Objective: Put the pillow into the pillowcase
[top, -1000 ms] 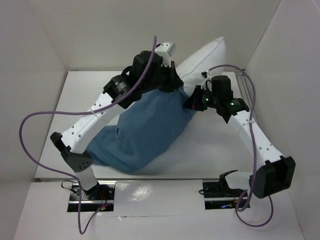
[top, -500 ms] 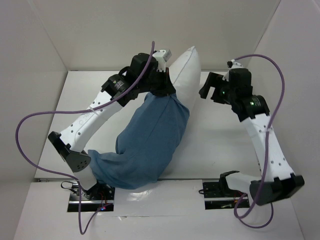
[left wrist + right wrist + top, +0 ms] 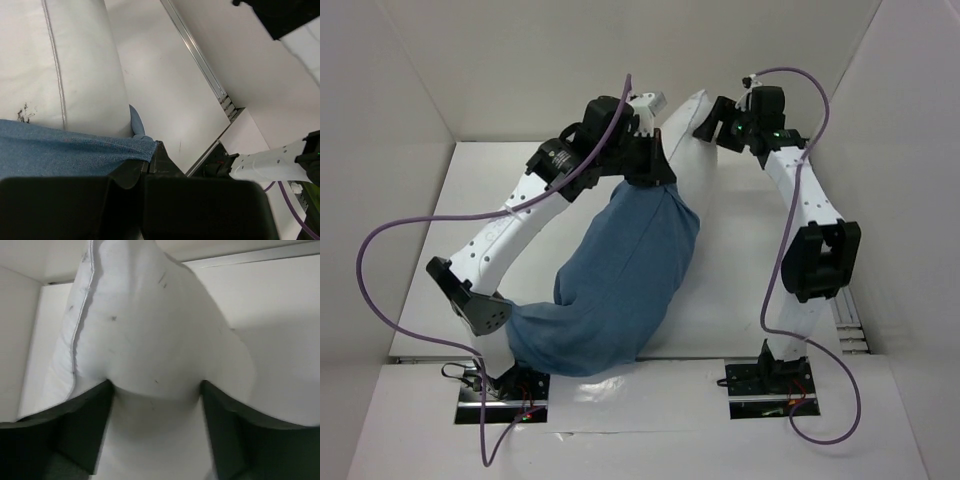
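Left wrist: metal rail [image 3: 200, 56] beyond pillow [image 3: 75, 65]

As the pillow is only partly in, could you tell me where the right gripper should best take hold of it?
Probably the bare white end of the pillow beyond the pillowcase, from the far right. It narrows to a soft, pinchable corner there, the open right gripper straddles it, and the left gripper holds the hem opposite.
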Available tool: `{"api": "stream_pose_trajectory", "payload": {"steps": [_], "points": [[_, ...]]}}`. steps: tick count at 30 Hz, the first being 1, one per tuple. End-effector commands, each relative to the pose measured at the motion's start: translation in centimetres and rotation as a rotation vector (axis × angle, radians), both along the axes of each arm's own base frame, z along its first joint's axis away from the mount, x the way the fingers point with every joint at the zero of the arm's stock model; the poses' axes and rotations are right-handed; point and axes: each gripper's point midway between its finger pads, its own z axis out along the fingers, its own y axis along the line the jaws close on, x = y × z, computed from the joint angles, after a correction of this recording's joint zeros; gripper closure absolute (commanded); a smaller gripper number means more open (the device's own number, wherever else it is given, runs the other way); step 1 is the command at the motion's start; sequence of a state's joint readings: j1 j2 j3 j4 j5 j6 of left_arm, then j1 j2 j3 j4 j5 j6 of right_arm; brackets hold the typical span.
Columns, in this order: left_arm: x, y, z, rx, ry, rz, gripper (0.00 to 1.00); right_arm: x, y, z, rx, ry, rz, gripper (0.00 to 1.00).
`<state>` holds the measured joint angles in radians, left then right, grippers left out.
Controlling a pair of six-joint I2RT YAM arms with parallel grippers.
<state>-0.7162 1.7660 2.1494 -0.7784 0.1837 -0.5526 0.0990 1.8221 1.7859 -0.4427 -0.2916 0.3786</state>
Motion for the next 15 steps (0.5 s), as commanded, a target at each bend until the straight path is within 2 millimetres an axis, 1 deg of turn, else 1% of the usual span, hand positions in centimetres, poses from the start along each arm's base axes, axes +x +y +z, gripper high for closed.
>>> {"api": "stream_pose_trajectory", "payload": {"steps": [1,2,3,5,6,7,8,9,10,11,12,13,14,15], "points": [[0.2,-0.2,4.2,-0.094,-0.083,-0.031,1.00,2.2,3.6,1.1,0.120,-0.088,0.172,0.30],[0.4,0.2,4.8,-0.106,-0.091,-0.032,1.00,2.2,3.9,1.4,0.128,-0.098,0.190,0.55],[1.3,0.7,4.4,-0.103,-0.082,-0.018,1.00,2.2,3.9,1.4,0.128,-0.098,0.190,0.98],[2.0,1.7,4.6,-0.105,-0.079,-0.001,1.00,1.3,2.8,1.9,0.111,-0.119,0.129,1.00],[3.3,2.7,4.2,-0.101,-0.071,0.026,1.00,0.5,2.6,2.4,0.107,-0.134,0.118,1.00],[3.6,3.3,5.2,-0.117,-0.088,0.034,1.00,-1.7,2.0,3.1,0.097,-0.143,0.094,1.00],[4.5,3.7,4.9,-0.119,-0.082,0.041,1.00,-2.5,1.2,3.5,0.082,-0.154,0.056,1.00],[5.8,3.8,4.0,-0.113,-0.064,0.048,1.00,-3.9,0.9,3.2,0.069,-0.132,0.050,1.00],[6.7,4.5,5.0,-0.144,-0.071,0.046,1.00,-5.3,0.8,3.1,0.068,-0.117,0.050,1.00],[7.2,4.5,5.1,-0.163,-0.061,0.041,1.00,-8.0,0.2,2.8,0.052,-0.103,0.037,1.00],[8.5,4.0,4.0,-0.162,-0.040,0.028,1.00,-9.4,0.3,2.7,0.047,-0.099,0.035,1.00],[8.5,3.4,4.2,-0.181,-0.032,0.005,1.00,-10.9,0.6,2.9,0.059,-0.101,0.041,1.00],[8.5,3.2,5.6,-0.204,-0.065,-0.012,1.00,-13.8,0.9,3.2,0.079,-0.107,0.047,1.00],[8.7,2.7,6.2,-0.239,-0.064,-0.023,1.00,-15.4,1.4,3.0,0.080,-0.092,0.038,1.00]]}}
